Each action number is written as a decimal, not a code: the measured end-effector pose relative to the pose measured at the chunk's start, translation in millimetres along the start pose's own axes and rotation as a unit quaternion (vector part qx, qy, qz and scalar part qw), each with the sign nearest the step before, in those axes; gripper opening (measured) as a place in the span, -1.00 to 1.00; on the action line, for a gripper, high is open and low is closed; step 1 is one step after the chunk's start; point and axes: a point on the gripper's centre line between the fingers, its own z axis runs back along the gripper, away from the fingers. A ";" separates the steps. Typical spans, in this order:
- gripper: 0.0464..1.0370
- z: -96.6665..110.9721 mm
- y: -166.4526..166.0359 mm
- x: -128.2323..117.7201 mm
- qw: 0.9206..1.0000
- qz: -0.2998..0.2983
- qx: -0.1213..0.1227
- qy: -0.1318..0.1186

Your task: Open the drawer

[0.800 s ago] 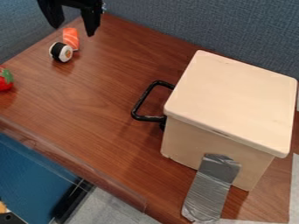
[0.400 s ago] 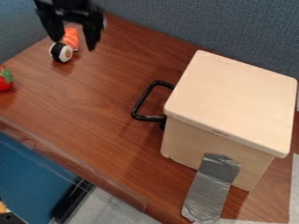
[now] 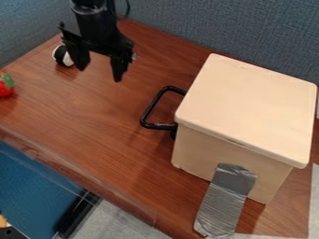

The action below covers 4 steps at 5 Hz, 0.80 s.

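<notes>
The black gripper (image 3: 100,74) hangs over the upper left of the table, its two fingers spread open with nothing between them. Right of centre stands a pale wooden box (image 3: 249,112), its drawer front facing left. A black loop handle (image 3: 149,109) sticks out from that side, lower and to the right of the gripper and apart from it. The drawer looks closed against the box; most of its front is hidden under the lid's edge.
A sushi roll toy (image 3: 63,55) lies just left of the gripper, partly behind it. A red strawberry toy (image 3: 5,85) sits at the left edge. Grey tape (image 3: 225,203) holds the box to the brown table (image 3: 93,121). Blue partition walls (image 3: 249,28) rise behind.
The gripper has come down and to the right from the top left, and now covers the salmon sushi piece. The box and its handle have not moved.
</notes>
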 end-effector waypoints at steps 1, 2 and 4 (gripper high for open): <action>0.93 -3.8 -6.8 -2.8 1.000 -0.004 -0.001 -0.004; 0.93 -10.0 -12.0 -2.8 1.000 0.008 -0.018 0.007; 0.93 -18.2 -21.9 10.6 0.998 0.037 -0.051 0.014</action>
